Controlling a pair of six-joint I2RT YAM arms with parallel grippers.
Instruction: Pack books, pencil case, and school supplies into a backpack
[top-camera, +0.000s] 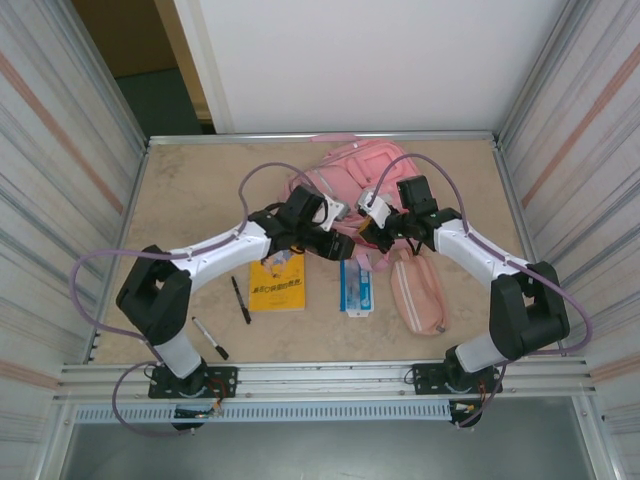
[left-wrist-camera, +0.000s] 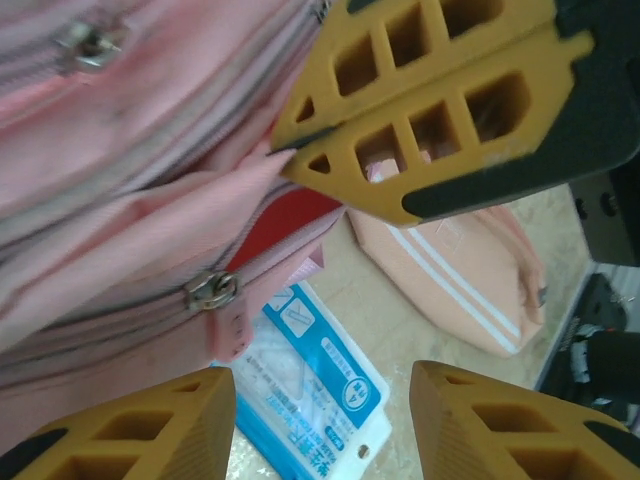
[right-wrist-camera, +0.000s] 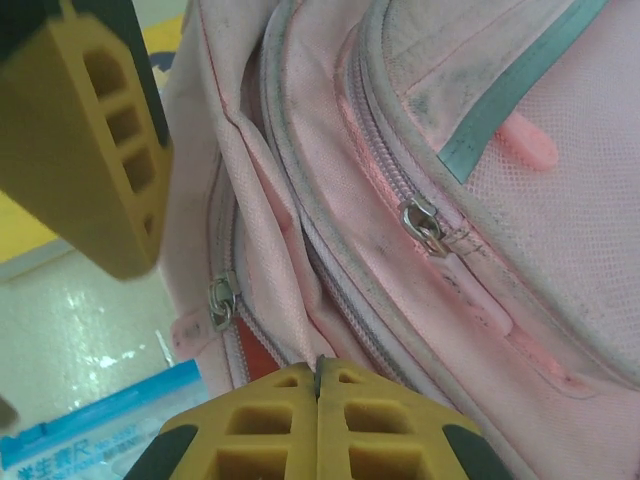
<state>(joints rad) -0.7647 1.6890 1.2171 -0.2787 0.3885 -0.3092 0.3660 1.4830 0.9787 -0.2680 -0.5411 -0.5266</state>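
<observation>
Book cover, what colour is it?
The book is yellow with dark lettering, clearest in the top external view.

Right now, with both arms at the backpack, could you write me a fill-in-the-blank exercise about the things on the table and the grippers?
The book beside the packet has a ____ cover.
Left of the book lie ____ black pens.
The jaws of the left gripper are ____ (open or shut).
The jaws of the right gripper, at the backpack, are ____ (open or shut).
Missing words: yellow; two; open; shut.
</observation>
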